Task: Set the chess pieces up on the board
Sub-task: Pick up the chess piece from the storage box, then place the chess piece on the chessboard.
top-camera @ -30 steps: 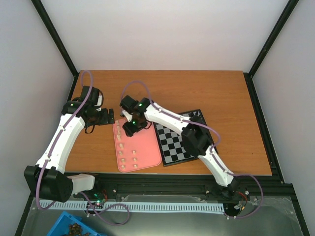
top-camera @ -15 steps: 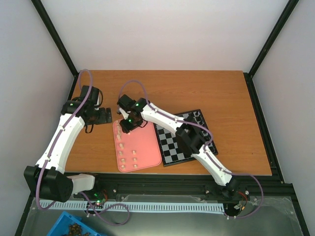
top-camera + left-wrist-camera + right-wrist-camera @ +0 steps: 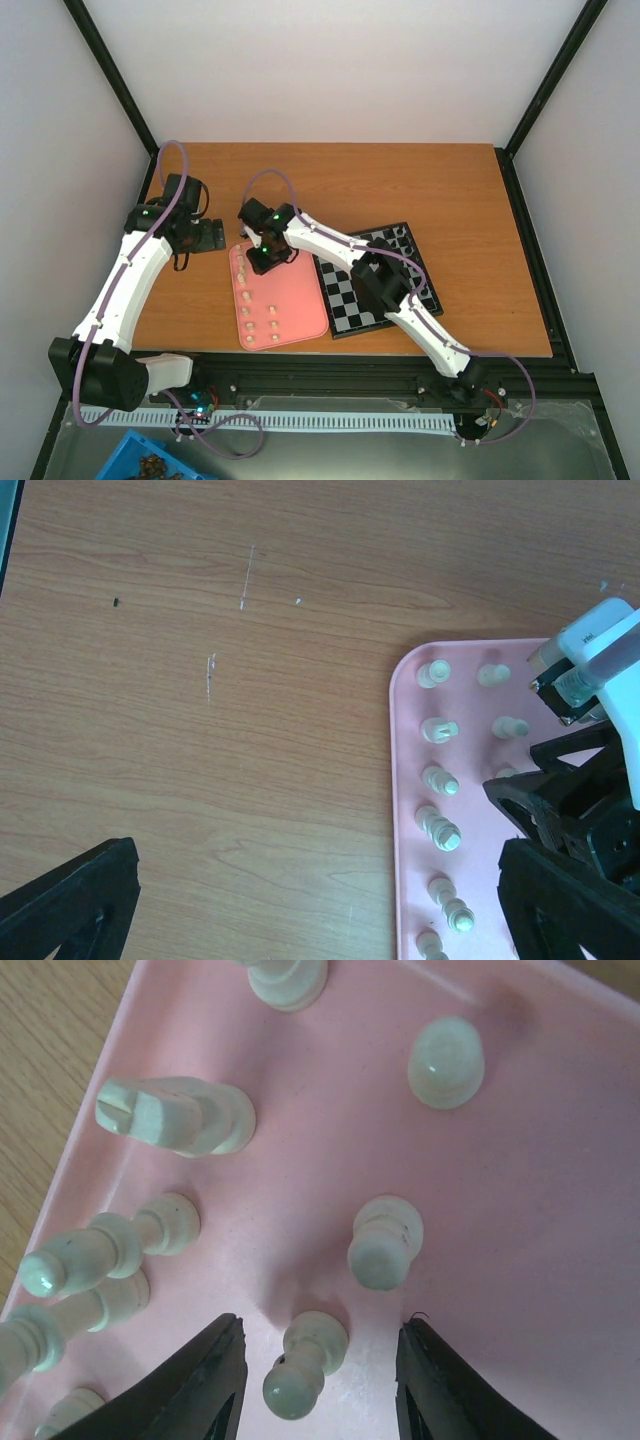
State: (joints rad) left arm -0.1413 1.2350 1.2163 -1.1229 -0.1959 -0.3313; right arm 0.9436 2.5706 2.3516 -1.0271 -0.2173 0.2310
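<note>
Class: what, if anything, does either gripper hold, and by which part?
Nothing yet. The right gripper straddles a cream piece on the pink tray without touching; the left gripper is open.

wooden table (image 3: 450, 185), pink tray (image 3: 300, 300), chessboard (image 3: 350, 300)

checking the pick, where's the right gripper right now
Top view: the right gripper is over the pink tray's far end, left of the board, a cream piece between its jaws.

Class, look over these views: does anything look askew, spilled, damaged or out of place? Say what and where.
The chessboard lies turned at an angle to the table's near edge, not square with it. The cream chess pieces stand in rows on the pink tray; nothing looks spilled or broken.
</note>
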